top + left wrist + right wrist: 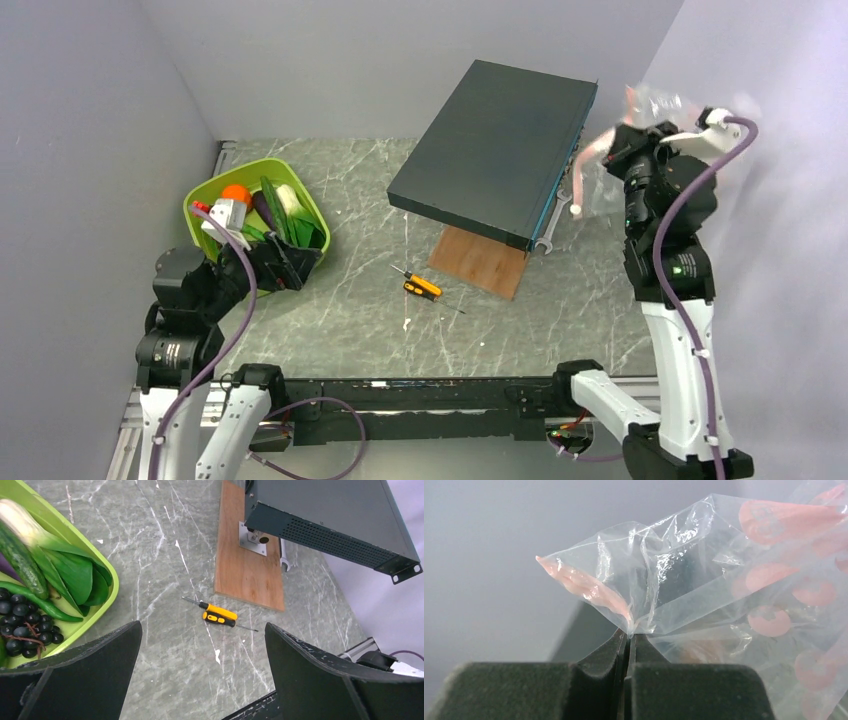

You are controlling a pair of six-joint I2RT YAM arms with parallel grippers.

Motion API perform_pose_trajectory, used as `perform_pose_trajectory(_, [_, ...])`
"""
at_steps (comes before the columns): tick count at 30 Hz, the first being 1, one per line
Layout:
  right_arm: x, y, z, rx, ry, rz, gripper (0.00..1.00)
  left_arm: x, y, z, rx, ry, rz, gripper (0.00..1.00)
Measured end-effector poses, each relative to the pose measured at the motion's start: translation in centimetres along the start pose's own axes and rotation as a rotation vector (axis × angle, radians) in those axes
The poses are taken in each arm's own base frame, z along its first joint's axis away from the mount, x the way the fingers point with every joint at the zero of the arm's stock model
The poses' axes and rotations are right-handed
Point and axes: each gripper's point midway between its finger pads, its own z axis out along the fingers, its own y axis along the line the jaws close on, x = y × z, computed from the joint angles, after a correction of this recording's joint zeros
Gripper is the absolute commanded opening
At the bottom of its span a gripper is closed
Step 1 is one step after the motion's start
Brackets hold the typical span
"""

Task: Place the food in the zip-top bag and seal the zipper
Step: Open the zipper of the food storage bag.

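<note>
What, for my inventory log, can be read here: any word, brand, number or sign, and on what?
None legible in any view.
The black metal case shows no label.
The screwdriver is too small for any brand.
The zip-top bag bears only pink dots, their inner marks blurred.

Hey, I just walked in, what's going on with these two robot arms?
The right gripper is shut on the clear zip-top bag, pinching it beside its pink zipper and holding it up in the air. The left gripper is open, raised beside the green tray. The food lies in that tray, not in the bag.
</note>
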Motion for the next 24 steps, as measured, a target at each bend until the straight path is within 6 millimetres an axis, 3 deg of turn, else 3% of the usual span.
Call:
perform_pose_trajectory(3, [-3.1,8.8,-2.2,-0.388,-0.05,-0.046,0.0,-0.4,-0.2,-0.6,-0.009,-0.031,-0.012,0.99])
perform_pose_trajectory(7, [-4.8,20.7,-7.3,-0.936,-0.036,-0.095,0.0,-0.8,-0.4,-1.7,-0.025,-0.078,-0.029,0.99])
perform_pose_trajectory(9, [-3.9,26.5,-10.7,-1.222,0.006,-0.07,0.0,-1.1,-0.5,-2.4,-0.037,-0.111,-0.04,0.99])
perform_pose_trajectory(12, [1.8,32.5,-17.2,-1.629,0.227,0.069,0.0,-1.6,-0.4,-3.8,-0.071,-0.176,-0.06,0.99])
perform_pose_trajectory(13, [4.4,33.7,-19.2,-1.718,0.335,0.12,0.0,-1.7,-0.3,-4.3,-0.082,-0.195,-0.064,0.99])
perform_pose_trajectory(15, [11.9,35.3,-21.8,-1.772,0.612,0.184,0.0,-2.0,-0.3,-5.8,-0.107,-0.248,-0.075,0.99])
perform_pose_trajectory(17, [19.4,35.3,-23.8,-1.7,0.87,0.194,0.0,-2.3,-0.4,-7.4,-0.128,-0.298,-0.079,0.98])
perform_pose_trajectory(19, [26.9,33.7,-25.7,-1.505,1.129,0.183,0.0,-2.6,-0.7,-9.4,-0.148,-0.354,-0.084,0.99])
perform_pose_trajectory(21, [29.0,32.8,-27.6,-1.428,1.234,0.194,0.0,-3.0,-1.2,-11.3,-0.148,-0.415,-0.083,0.99])
perform_pose_trajectory(24, [30.5,31.9,-28.1,-1.25,1.334,0.287,0.0,-3.3,-2.5,-13.4,-0.111,-0.474,-0.07,0.99])
